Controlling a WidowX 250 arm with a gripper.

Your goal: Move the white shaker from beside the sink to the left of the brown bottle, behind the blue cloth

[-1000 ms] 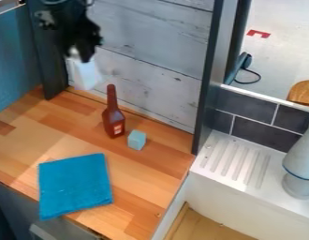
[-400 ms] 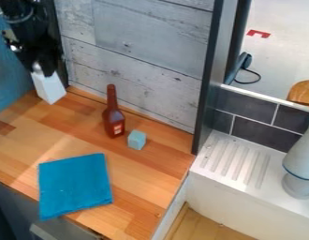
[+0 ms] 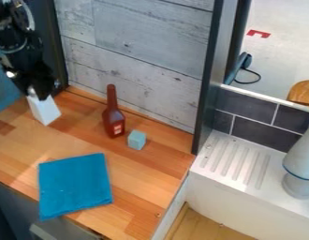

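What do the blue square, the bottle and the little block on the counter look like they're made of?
The blue square looks like fabric, matte, with slightly uneven edges, probably a folded cloth. The bottle is dark red-brown with a light sheen; glossy plastic seems likely, though glass is possible. The small block is pale blue with flat, dull faces, maybe painted wood or foam.
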